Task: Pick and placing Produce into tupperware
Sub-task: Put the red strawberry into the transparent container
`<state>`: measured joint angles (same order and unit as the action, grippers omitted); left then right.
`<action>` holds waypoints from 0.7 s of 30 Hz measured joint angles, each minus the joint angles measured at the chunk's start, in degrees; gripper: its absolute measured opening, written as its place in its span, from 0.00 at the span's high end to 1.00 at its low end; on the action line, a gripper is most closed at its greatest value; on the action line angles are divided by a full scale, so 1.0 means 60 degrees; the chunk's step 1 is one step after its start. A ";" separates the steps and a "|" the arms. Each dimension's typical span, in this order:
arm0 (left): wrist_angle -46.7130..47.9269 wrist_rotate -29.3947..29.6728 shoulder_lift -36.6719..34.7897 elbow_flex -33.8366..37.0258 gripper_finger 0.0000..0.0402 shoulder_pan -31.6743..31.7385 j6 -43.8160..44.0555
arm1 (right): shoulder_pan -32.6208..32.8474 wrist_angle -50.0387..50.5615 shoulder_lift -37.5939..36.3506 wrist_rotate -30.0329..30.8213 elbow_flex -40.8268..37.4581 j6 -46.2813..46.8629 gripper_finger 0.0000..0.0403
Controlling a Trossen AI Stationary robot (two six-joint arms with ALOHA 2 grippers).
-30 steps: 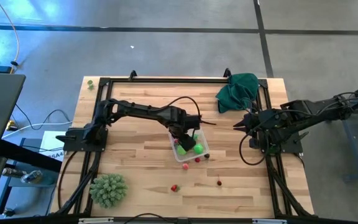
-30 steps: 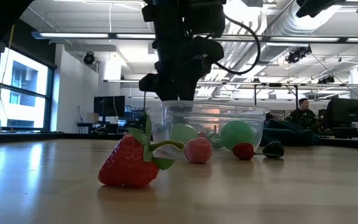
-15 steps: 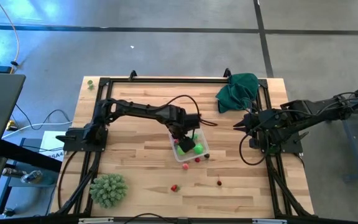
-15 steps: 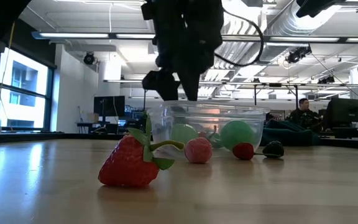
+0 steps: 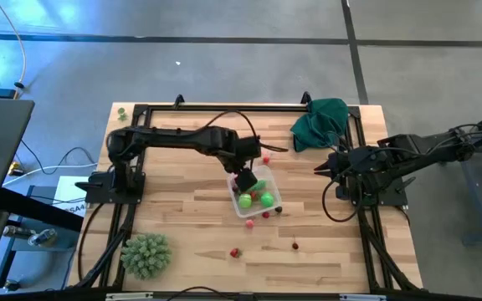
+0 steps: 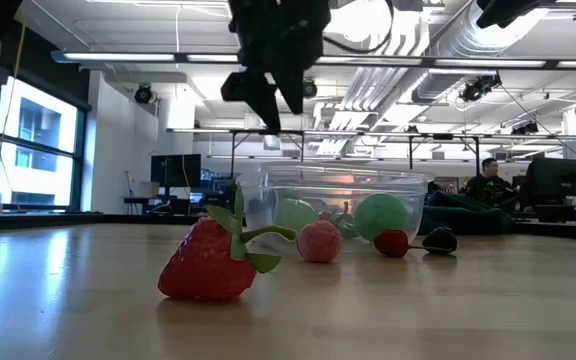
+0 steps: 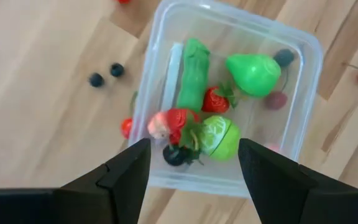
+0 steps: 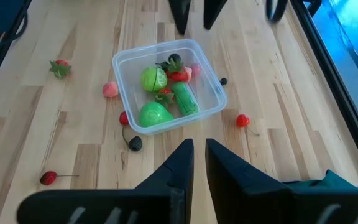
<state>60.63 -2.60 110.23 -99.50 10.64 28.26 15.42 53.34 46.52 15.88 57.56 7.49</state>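
The tupperware (image 5: 255,194) is a clear box on the middle of the table. It holds a green pear (image 7: 253,70), a long green piece (image 7: 193,73), a round green piece (image 7: 219,137), strawberries (image 7: 178,118) and a dark berry. My left gripper (image 7: 191,180) hangs open above it (image 6: 268,100), touching nothing. More produce lies loose on the wood: a strawberry (image 6: 208,262), a cherry (image 5: 294,246), a pink berry (image 8: 109,89) and two blueberries (image 7: 96,79). My right gripper (image 8: 199,163) waits shut near the table's right edge (image 5: 320,167).
A spiky pale-green ball (image 5: 146,255) sits at the near left corner. A dark green cloth (image 5: 319,121) lies at the far right corner. A black frame (image 5: 224,109) runs round the table. People sit in the room behind (image 6: 486,178).
My left gripper has risen from down in the tupperware until it is well clear above the rim, drifting a little toward the far edge. The produce in the box and on the table has stayed put.
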 joint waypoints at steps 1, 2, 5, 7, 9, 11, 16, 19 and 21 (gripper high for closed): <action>0.0086 0.0039 -0.0109 0.0000 0.43 0.0067 -0.0291 | -0.0003 0.0003 0.0003 0.0000 0.0000 -0.0003 0.92; 0.0195 0.0078 -0.0205 0.0000 0.43 0.0125 -0.0677 | 0.0000 0.0001 0.0004 -0.0001 0.0000 0.0000 0.92; 0.0415 0.0241 -0.0380 0.0000 0.46 0.0276 -0.2001 | 0.0000 0.0000 0.0004 -0.0001 0.0000 -0.0002 0.92; 0.0779 0.0407 -0.0457 0.0000 0.48 0.0368 -0.2933 | -0.0001 0.0002 0.0000 -0.0002 0.0000 -0.0001 0.92; 0.1101 0.0541 -0.0470 0.0000 0.50 0.0370 -0.3935 | -0.0002 0.0000 0.0004 -0.0002 0.0000 0.0000 0.92; 0.1391 0.0939 -0.0470 0.0004 0.52 0.0349 -0.4578 | -0.0003 0.0000 0.0000 -0.0001 0.0000 0.0000 0.92; 0.1478 0.2125 -0.0466 0.0004 0.58 0.0353 -0.5774 | 0.0000 0.0000 0.0004 0.0000 0.0002 -0.0002 0.92; 0.1321 0.2263 -0.0466 0.0004 0.61 0.0370 -0.6682 | 0.0000 0.0000 0.0002 -0.0003 0.0000 0.0000 0.92; 0.1120 0.2258 -0.0466 0.0004 0.63 0.0355 -0.7288 | -0.0002 0.0000 0.0001 -0.0002 0.0000 0.0000 0.92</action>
<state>67.35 10.95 107.44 -99.48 12.78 -15.47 15.41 53.34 46.53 15.86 57.56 7.49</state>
